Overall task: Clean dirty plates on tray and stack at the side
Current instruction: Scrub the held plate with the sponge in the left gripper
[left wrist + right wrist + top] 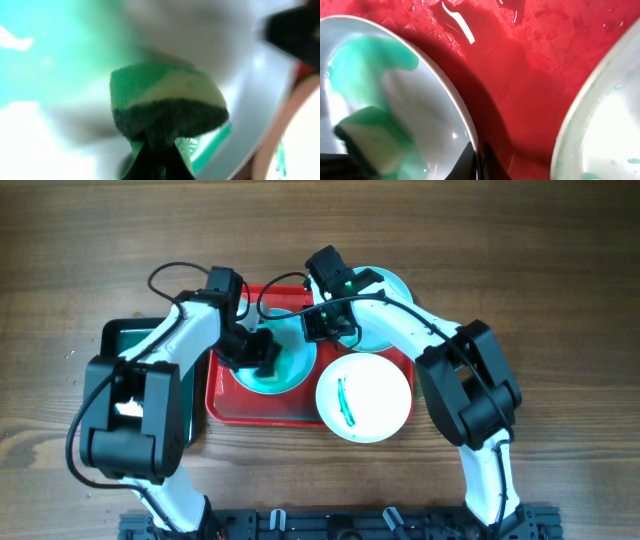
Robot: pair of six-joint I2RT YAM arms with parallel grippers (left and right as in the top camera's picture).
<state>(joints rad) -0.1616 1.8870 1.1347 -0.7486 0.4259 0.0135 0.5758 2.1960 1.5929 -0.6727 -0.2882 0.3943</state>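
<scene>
Scrubbing plate (275,370) on red tray (225,405), left gripper (160,150) clamping sponge (167,102), right gripper (479,162) pinching rim.

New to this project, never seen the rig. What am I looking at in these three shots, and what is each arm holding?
Two robot arms work at a wooden table. The overhead view looks down from above; the other two come from cameras on each wrist.

A red tray holds pale plates. The left gripper holds a green sponge, pressed onto the teal-smeared plate. The right gripper pinches that plate's rim, which the right wrist view shows between its fingers.

Another plate lies behind the right arm, and a white plate with a green streak overhangs the tray's right front corner. A black tub sits left of the tray.
</scene>
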